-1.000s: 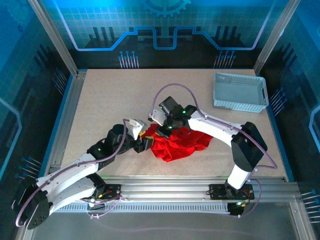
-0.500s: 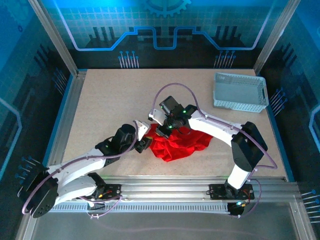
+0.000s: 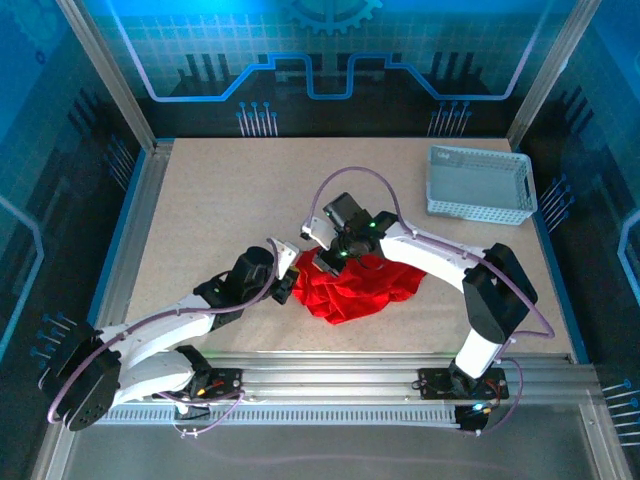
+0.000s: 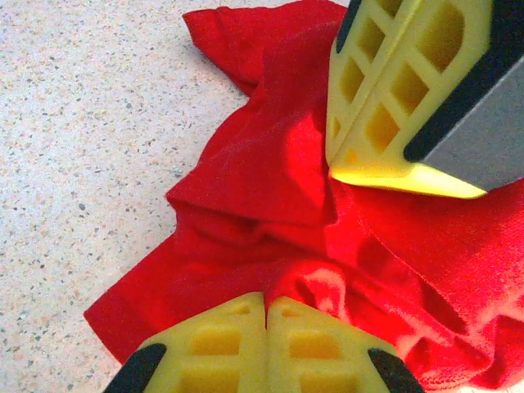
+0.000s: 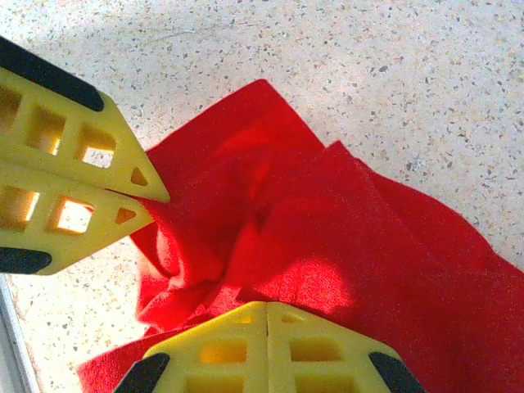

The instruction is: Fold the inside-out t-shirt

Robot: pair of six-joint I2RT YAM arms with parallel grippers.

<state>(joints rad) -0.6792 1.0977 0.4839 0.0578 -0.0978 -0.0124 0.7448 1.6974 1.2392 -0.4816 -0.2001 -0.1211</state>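
The inside-out t-shirt (image 3: pixel 352 286) lies crumpled in a bright red heap on the table near the front middle. My left gripper (image 3: pixel 289 287) is at the heap's left edge. In the left wrist view the left gripper (image 4: pixel 266 300) is shut, with a fold of the t-shirt (image 4: pixel 262 172) pinched at its tips. My right gripper (image 3: pixel 331 263) is at the heap's upper left. In the right wrist view the right gripper (image 5: pixel 268 306) is shut on the t-shirt (image 5: pixel 327 237). The two grippers sit a few centimetres apart. The neck label is hidden.
A light grey-blue mesh basket (image 3: pixel 478 183) stands at the back right of the table. Speckled tabletop (image 3: pixel 220 200) stretches to the left and behind the heap. Metal frame rails (image 3: pixel 130 230) border the table.
My left gripper has closed its jaws on the cloth at the heap's left edge, and its arm has shifted slightly. The right gripper has stayed shut in nearly the same place.
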